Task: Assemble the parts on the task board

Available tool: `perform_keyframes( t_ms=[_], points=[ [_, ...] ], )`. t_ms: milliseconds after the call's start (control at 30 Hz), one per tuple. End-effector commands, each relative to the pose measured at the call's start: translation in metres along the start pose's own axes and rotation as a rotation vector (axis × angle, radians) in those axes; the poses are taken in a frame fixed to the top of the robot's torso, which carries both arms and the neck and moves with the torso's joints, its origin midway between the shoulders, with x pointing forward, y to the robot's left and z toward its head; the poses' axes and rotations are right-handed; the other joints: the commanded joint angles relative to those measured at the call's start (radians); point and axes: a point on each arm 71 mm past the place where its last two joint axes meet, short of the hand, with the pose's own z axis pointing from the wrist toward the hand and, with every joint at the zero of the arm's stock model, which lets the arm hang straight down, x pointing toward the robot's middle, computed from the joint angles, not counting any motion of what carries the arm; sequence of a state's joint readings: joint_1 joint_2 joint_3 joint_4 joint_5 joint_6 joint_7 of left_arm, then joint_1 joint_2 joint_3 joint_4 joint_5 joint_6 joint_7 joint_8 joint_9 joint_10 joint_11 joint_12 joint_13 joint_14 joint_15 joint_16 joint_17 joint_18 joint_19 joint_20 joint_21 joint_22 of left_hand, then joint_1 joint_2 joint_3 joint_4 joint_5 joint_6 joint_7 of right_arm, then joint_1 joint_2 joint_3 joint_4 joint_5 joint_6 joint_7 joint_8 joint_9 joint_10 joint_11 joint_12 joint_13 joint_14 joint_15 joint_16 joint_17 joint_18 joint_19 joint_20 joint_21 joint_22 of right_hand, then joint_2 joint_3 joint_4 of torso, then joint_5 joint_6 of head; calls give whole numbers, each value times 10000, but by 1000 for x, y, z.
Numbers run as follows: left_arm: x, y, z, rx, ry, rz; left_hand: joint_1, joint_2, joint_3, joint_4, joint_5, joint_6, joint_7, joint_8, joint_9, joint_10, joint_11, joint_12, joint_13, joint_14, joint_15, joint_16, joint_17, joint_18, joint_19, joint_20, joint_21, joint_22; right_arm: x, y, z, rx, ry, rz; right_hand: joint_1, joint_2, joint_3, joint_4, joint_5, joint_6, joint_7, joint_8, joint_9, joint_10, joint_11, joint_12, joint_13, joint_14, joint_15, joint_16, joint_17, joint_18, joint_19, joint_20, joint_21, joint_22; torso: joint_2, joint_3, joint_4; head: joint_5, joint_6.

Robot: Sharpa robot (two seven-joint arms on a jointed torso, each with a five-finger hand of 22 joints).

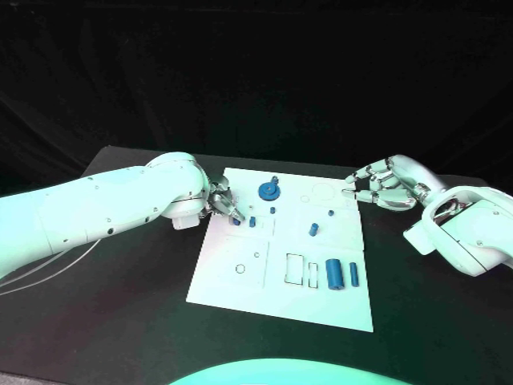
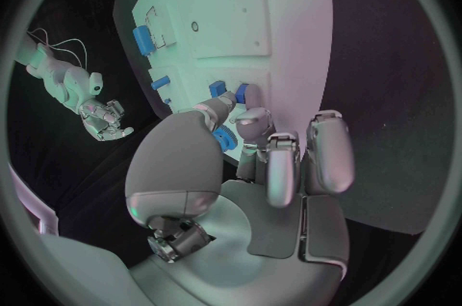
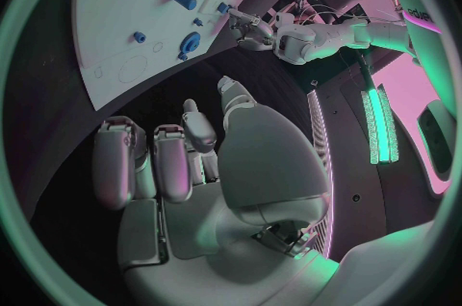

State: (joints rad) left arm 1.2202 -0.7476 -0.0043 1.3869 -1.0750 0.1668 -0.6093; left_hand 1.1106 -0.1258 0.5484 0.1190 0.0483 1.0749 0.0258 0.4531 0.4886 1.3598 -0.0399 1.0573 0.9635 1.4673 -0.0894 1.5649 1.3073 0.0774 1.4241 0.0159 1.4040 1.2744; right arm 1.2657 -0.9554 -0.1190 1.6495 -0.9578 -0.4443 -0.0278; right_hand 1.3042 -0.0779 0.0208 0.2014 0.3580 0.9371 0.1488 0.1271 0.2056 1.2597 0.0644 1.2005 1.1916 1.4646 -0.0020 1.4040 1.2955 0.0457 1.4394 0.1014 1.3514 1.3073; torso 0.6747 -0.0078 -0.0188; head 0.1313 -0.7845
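— Where is the task board (image 1: 282, 277)?

— In the middle of the black table (image 1: 118, 321), with blue parts on it: a round part with a stem (image 1: 268, 189) near the far edge, two cylinders (image 1: 342, 273) side by side nearer me.

— And your hands?

— My left hand (image 1: 223, 204) is at the board's left edge, fingertips (image 2: 252, 118) pinching a small blue part (image 2: 241, 94). My right hand (image 1: 386, 184) hovers off the far right corner — fingers curled, holding nothing.

I see a black desk (image 1: 118, 321) filling the lower frame, with a dark black curtain (image 1: 256, 72) across the top.
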Motion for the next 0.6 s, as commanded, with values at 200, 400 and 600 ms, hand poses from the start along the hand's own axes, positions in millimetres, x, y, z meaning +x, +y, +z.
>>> perform_keyframes(
  t_ms=[200,400,600],
  points=[
    [3,-3,2,-119,254,198,-198,-22,-134,103,30,99,0,-76,-30,97,-36,64,52,1035,-74,59,2635,-129,85,-3,56,19,1,1,0,-104,89,-42,-57,19,-61,-16,72,14,1,61,-14,26,2,17,-10,435,-87,-74,-20,112,-41,-41,-45,1140,0,0,-2,-17,10],
    [2,-2,3,-200,161,151,-473,-115,-368,292,28,141,12,-107,-57,102,-25,62,64,1035,-68,59,2635,-129,85,-7,54,17,1,1,-1,-106,87,-34,-57,19,-61,-16,72,14,1,61,-14,26,2,17,-10,435,-87,-74,-20,112,-41,-41,-45,1140,1,1,6,-32,27],
    [1,0,2,-199,84,134,-823,-373,-1000,581,25,218,20,-139,-91,114,-16,74,96,1035,-59,59,2635,-131,89,0,58,29,1,1,-1,-102,79,-32,-57,19,-61,-16,72,14,1,61,-14,26,2,17,-10,435,-87,-74,-20,112,-41,-41,-45,1140,2,-7,4,-43,53]
  ],
)
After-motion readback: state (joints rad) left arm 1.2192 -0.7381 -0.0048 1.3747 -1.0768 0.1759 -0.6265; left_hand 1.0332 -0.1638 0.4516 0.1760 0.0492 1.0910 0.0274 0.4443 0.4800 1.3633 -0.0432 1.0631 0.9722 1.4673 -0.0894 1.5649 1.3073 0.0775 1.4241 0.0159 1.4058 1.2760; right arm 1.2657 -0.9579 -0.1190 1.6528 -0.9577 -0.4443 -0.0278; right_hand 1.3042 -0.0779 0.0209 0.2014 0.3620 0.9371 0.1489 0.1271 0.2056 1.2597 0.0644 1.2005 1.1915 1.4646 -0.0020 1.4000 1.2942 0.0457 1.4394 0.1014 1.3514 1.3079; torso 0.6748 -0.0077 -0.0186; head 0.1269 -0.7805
